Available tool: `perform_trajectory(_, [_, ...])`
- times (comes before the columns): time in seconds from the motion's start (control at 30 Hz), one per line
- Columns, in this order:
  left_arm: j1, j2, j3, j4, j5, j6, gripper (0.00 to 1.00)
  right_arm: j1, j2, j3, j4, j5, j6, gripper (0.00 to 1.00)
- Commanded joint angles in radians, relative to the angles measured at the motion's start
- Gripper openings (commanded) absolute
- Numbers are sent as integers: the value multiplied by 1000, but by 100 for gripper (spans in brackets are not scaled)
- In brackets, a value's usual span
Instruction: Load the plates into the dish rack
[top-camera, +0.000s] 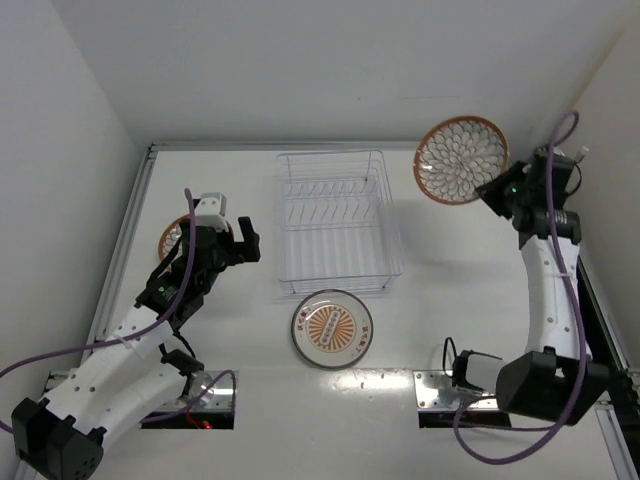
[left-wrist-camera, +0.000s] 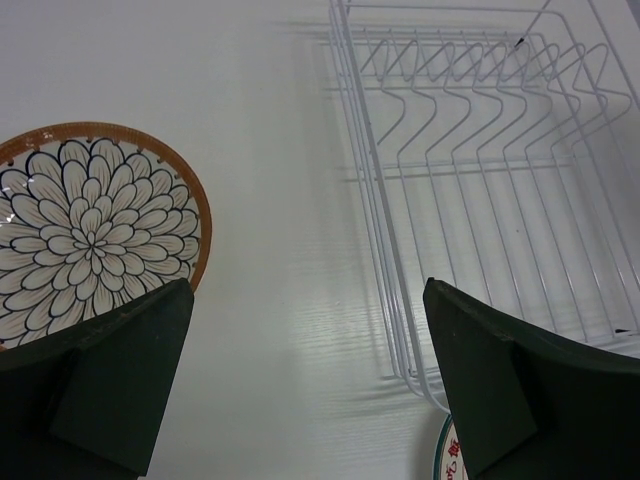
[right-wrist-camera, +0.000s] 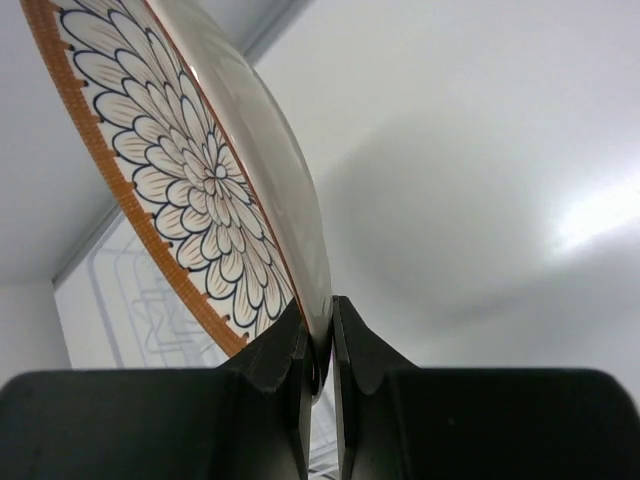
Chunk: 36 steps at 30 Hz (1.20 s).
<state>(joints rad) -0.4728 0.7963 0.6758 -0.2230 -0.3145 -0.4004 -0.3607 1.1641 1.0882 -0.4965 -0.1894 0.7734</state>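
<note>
Right claw (right-wrist-camera: 320, 335) clenched on the rim of a petal plate (top-camera: 461, 160), which is held tilted on edge, off the desk (top-camera: 450, 290), at the far right, beside the rack (top-camera: 330, 210) and apart from it. Left claw (left-wrist-camera: 308, 300) released, jaws wide, hovering above the desk between the second petal plate (left-wrist-camera: 90, 230), lying flat at left, and the rack. Sunburst plate (top-camera: 333, 328) lies flat just in front of the rack's near edge.

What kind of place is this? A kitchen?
Probably a robot test booth, not a kitchen: bare white walls around a white table, two robot arms bolted on, plus a dish rack and plates.
</note>
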Motion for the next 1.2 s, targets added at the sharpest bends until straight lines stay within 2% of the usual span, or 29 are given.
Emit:
perform_trajectory(0.0, [-10, -16, -4, 30, -6, 8, 100, 202, 58, 205, -42, 212, -35, 0])
perform_trajectory(0.1, [-10, -16, -4, 30, -6, 8, 100, 358, 147, 314, -86, 445, -74, 0])
perform_trajectory(0.2, [-10, -16, -4, 30, -15, 8, 100, 481, 254, 418, -140, 603, -108, 0])
perform_trajectory(0.47, [-10, -6, -4, 39, -15, 17, 100, 693, 526, 709, -312, 983, -163, 0])
perform_trajectory(0.8, [-10, -6, -4, 39, -34, 17, 100, 842, 758, 967, -376, 1219, -247, 0])
perform_trajectory(0.97, [-10, 3, -4, 39, -43, 26, 100, 897, 809, 990, -389, 1291, -267, 0])
perform_trajectory(1.17, [-10, 12, -4, 39, -43, 26, 100, 919, 838, 1001, -369, 1300, -301, 0])
